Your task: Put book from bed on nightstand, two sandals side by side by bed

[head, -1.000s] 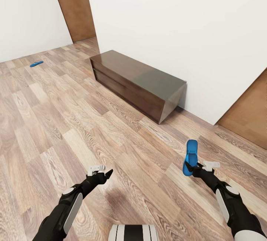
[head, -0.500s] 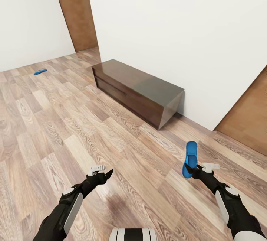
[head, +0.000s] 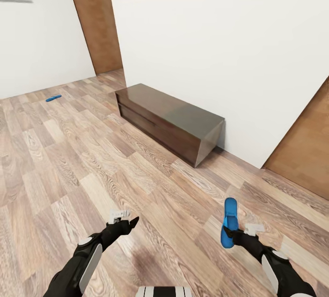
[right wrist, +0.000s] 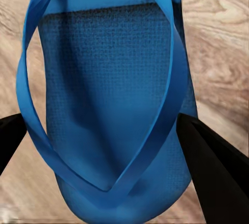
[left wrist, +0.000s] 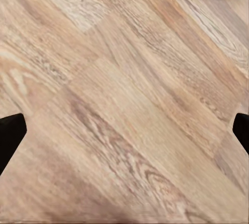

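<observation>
Lying far off on the plank floor [head: 68, 159] near the left wall is one blue sandal [head: 53, 98]. Nearer, the left gripper [head: 128, 222] reaches forward low over the floor, fingers spread and empty. A dark cabinet [head: 169, 121] stands against the white wall. The right gripper [head: 230, 234], arm bent inward, clamps the second sandal [head: 229, 222], heel pointing away.

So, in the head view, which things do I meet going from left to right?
Small blue flip-flop sandal lying far off on the floor → left gripper → long dark brown wooden cabinet → blue sandal held in the right gripper's jaws.
</observation>
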Available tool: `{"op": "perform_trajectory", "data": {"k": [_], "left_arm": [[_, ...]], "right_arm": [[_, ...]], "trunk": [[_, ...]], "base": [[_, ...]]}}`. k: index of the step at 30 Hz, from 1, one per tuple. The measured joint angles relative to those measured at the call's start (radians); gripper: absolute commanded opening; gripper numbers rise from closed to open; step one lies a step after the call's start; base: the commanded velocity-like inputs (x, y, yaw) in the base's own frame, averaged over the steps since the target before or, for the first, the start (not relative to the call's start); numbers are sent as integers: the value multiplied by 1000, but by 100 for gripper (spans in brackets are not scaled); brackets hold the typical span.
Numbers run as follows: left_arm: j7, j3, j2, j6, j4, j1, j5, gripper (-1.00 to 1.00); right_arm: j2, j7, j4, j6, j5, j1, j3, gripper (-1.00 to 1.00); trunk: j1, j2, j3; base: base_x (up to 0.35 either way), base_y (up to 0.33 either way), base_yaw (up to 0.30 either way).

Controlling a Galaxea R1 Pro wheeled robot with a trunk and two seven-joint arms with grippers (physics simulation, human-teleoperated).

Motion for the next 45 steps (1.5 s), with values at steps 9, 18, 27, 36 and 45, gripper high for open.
{"op": "perform_trajectory", "data": {"k": [9,18,27,36,45], "left_arm": [[-4,2,3,-140,214,8,-1,100],[0,1,3,-227,265,9,0,100],[0,1,3,-229,267,9,0,100],[-1,1,2,-228,267,9,1,100],[-1,-1,0,-227,271,9,0,100]], "right_arm": [[0,0,237,-146,1,1,2,-100],[0,1,384,-275,1,0,-1,-100],[0,2,393,-280,-1,0,-2,-100],[0,1,393,-281,-1,0,-2,-100],[0,1,393,-282,-1,0,-2,-100]], "trunk": [[-4,2,35],[-8,4,70],[-12,6,105],[-16,8,139],[-20,10,174]], "base": [[0,0,0],[0,0,0],[0,0,0],[0,0,0],[0,0,0]]}}
